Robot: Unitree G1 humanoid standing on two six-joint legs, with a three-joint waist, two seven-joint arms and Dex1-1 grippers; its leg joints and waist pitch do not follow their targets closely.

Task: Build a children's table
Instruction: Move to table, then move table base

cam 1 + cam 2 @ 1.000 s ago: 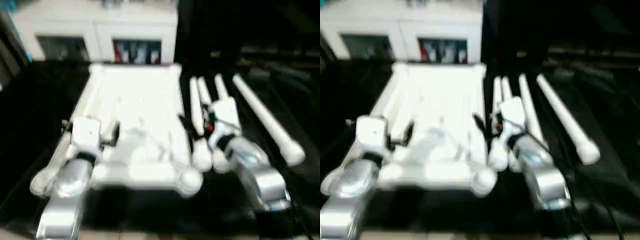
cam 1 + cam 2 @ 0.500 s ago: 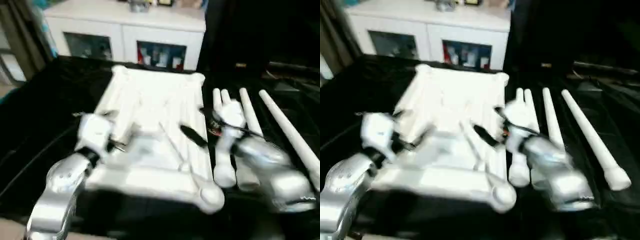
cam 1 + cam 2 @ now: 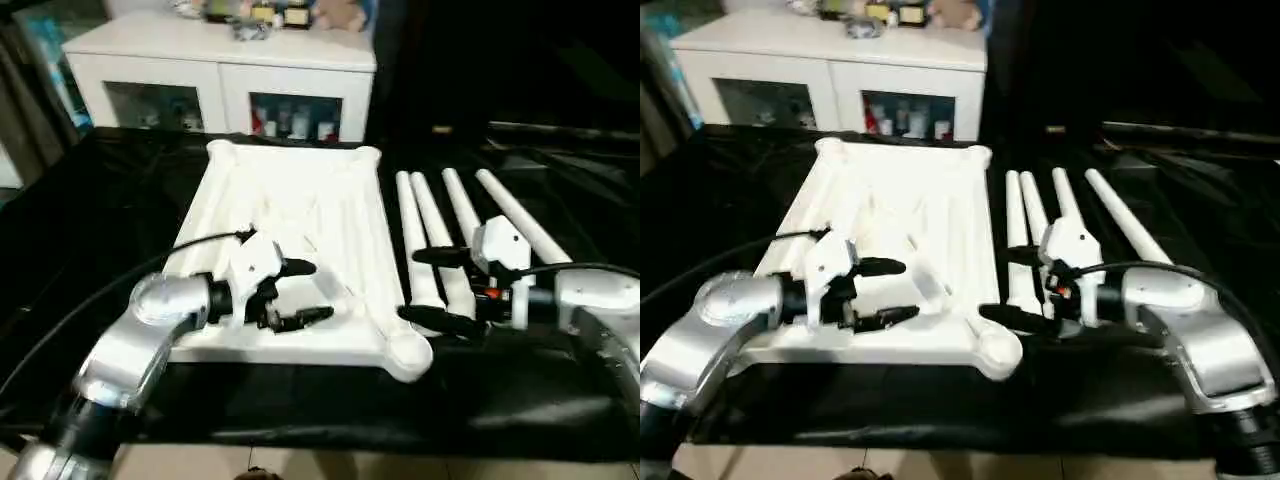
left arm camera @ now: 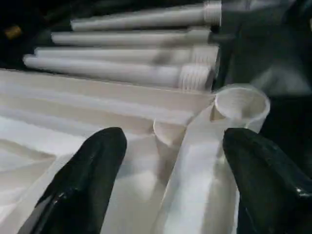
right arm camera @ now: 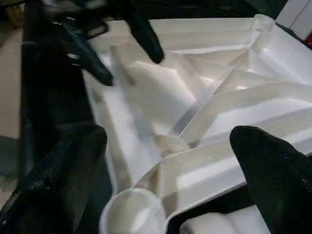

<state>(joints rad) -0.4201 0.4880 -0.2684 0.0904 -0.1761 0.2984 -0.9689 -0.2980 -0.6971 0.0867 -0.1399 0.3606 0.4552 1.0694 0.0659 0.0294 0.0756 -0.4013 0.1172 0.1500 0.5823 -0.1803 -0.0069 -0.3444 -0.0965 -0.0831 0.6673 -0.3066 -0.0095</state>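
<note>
Children's table top (image 3: pixel 300 200) ribs-up on black-covered surface (image 3: pixel 90 210), white cabinet (image 3: pixel 215 75) behind, both hands spread, empty.

A home-like room: a white cabinet (image 3: pixel 220 75) with glass-fronted compartments, trinkets and a plush toy (image 3: pixel 340 14) on top.

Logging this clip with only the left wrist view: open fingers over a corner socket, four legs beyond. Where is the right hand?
Observer: The right hand is open at the near ends of the legs, beside the tabletop.
Operator: Any leg fitted at the far side?
Observer: No. Both far corner sockets have no leg in them.
Operator: What is behind the work?
Observer: A white cabinet with glass-fronted compartments.
</note>
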